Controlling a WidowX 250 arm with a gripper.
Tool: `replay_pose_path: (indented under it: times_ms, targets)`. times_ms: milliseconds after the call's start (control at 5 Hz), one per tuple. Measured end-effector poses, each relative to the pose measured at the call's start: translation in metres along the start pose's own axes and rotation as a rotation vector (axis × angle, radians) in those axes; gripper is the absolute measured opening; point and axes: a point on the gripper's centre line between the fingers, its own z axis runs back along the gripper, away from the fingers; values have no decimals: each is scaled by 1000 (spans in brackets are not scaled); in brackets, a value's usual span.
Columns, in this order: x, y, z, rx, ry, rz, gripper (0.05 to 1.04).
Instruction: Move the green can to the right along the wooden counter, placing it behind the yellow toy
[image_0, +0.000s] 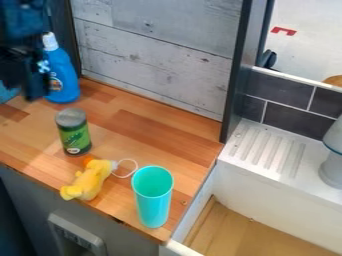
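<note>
Blue bottle (62, 75): upright on the surface (147, 135), nearest to the tool (25, 80), partly behind it in the camera view; white cap toward the top, pale label on the front.
Tool by the bottle: dark, at the upper left, hanging over the far part of the surface; open or closed, cannot tell; contact with the bottle, cannot tell either.
Green can (75, 137): upright, nearer the camera than the tool and a little to its right, apart from the bottle; metal lid on top.
Yellow toy (90, 180): lying down, farther out from the tool than the can, near the front edge; soft-looking, with an orange part close to the can's base and a white loop (127, 168) reaching toward the cup.
Turquoise cup (153, 197): upright, mouth up, well apart from the tool, toward the camera and right, near the surface's corner.
White sink (254, 182): well to the right of the tool, beyond the surface's side edge, with a ribbed drainer (267, 150) at the back.
Stage at the bottle: judged as positioning close by, with no firm hold to be made out.
Need at the bottle: in judgement, clear alignment with the body and a check of contact before any closing or lifting; a sideways nudge could tip something so tall.
</note>
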Motion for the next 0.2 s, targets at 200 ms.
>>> replay_pose_path:
  times_ms: [200]
  targets:
    - [16,-23,-19,-11,2,41,1001]
